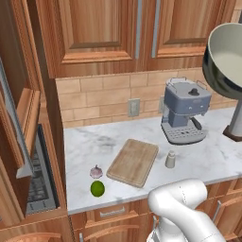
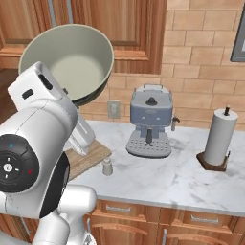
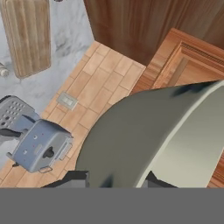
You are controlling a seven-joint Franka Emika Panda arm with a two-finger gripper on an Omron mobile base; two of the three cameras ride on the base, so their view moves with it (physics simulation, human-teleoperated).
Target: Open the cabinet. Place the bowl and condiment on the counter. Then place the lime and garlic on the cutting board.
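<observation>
The bowl (image 1: 226, 56) hangs tilted in the air above the counter (image 1: 90, 142), dark outside and cream inside, in front of the coffee machine and to its left. In the hand view my gripper (image 3: 114, 179) is shut on the rim of the bowl (image 3: 153, 131), one finger on each side of its wall. The bowl (image 2: 72, 60) sits right above my white hand in the right base view. The condiment (image 1: 170, 159) stands on the counter beside the cutting board (image 1: 133, 161). The garlic (image 1: 96, 172) and lime (image 1: 97, 188) lie on the marble left of the board. The cabinet door (image 1: 26, 118) stands open at the left.
A blue-grey coffee machine (image 1: 185, 116) stands against the tiled back wall. A paper-towel roll (image 2: 219, 139) on a dark base stands to its right. Closed wall cabinets (image 1: 99, 33) hang above the counter, and drawers (image 2: 143, 215) run under it.
</observation>
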